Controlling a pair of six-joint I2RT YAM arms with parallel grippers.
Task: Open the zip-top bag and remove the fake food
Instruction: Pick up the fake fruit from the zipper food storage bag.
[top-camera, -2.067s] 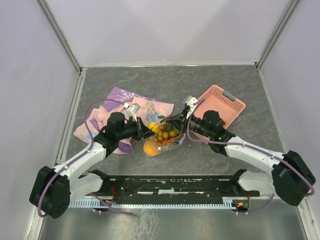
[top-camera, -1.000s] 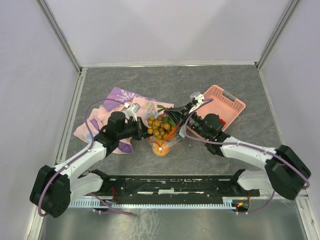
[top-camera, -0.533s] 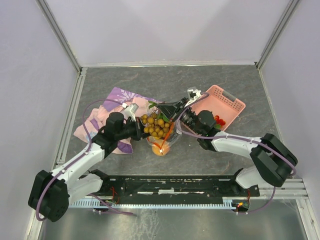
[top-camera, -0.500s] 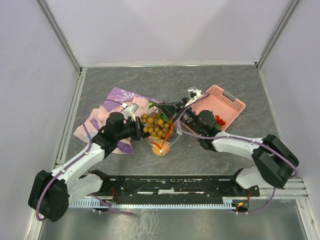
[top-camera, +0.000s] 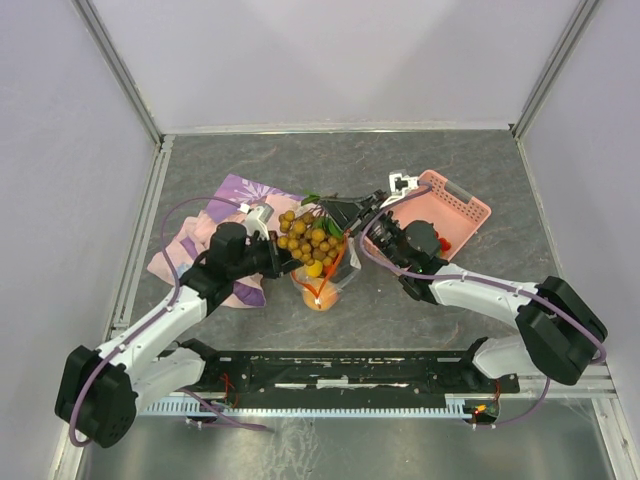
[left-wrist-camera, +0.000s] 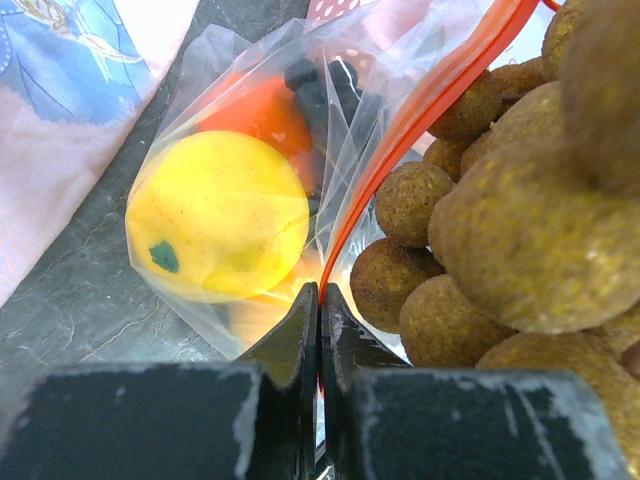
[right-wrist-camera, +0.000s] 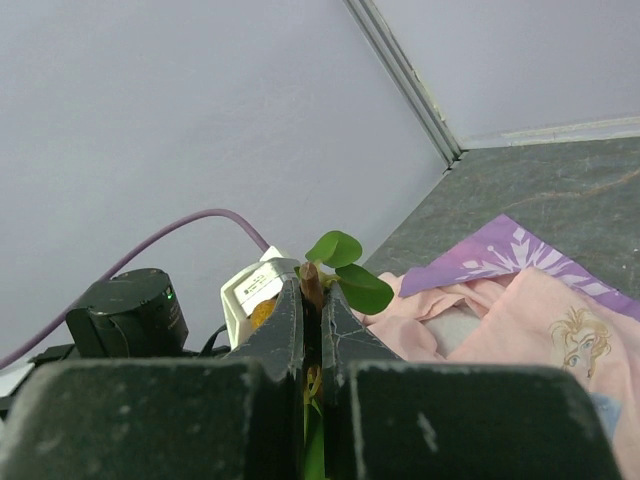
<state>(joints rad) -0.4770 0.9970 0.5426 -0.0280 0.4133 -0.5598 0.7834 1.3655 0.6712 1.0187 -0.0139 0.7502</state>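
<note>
- Top view: the zip-top bag hangs at the centre of the frame; whether its bottom touches the table I cannot tell. The left gripper is pinched onto the bag's edge from the left of the frame; the right gripper is clamped on the leafy stem of the tan grape bunch, which sits at the bag's mouth and, as I judge it, is mostly out. The pink basket lies at centre right and the patterned cloth at centre left; no writing can be read.
- Left wrist view: the fingers meet at bottom centre with the orange-red zip strip nipped between them. A yellow fruit, a red-orange fruit and dark grapes lie inside the bag at centre left. The film looks thin, limp and slippery, so the stiffer zip strip is likely the surest hold; the fruits look light, hard and smooth, apt to roll; no label shows.
- Right wrist view: the jaws are closed at bottom centre on the stem just under the green leaves. A thin stem is a slight hold, so the bunch may swing or slip. The cloth at lower right bears a cartoon figure but no legible words.
</note>
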